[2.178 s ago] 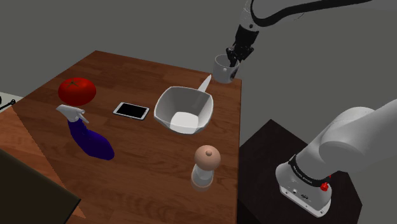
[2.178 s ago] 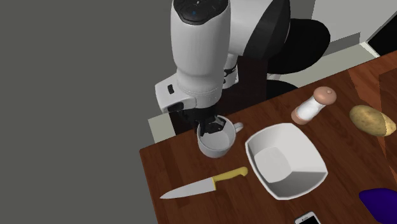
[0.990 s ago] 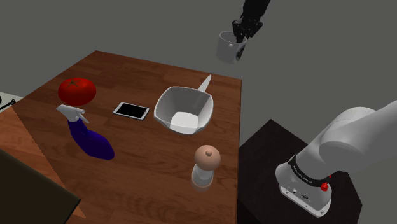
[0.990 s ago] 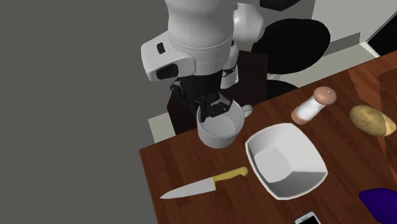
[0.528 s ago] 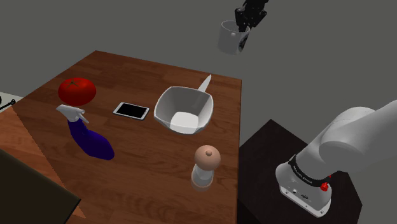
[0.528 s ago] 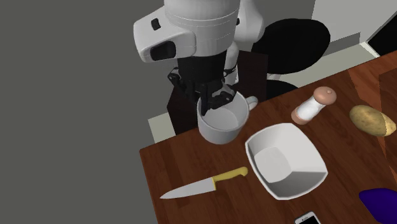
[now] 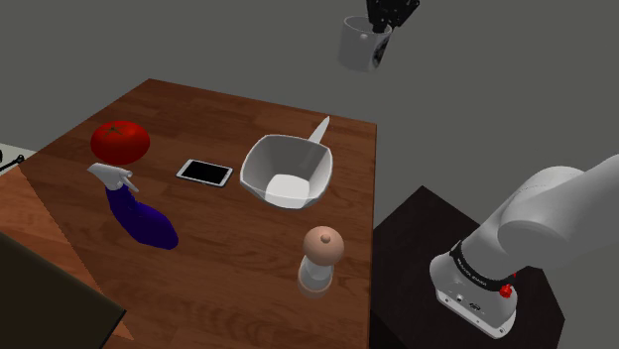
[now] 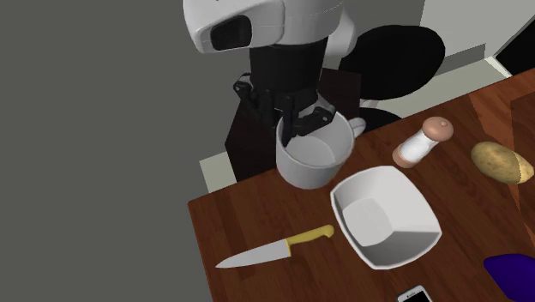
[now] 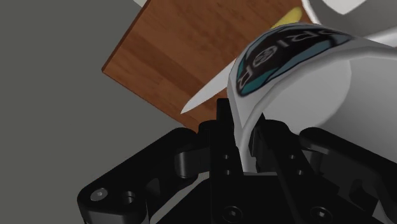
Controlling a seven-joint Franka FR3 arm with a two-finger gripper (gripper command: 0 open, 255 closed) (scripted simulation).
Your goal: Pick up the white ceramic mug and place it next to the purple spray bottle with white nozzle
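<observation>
Gripper is holding the white mug aloft, clamped on its rim; carrying it toward the purple spray bottle comes next.

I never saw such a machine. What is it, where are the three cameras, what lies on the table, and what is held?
A white robot arm on a stand, ending in a black two-finger claw. One camera stands beside the stand, one faces the arm across the table, one sits just behind the claw. On the table: a white bowl, knife, phone, tomato, purple spray bottle, grinder, potato. The claw is shut on a white mug, gripping its rim and holding it in the air.
</observation>
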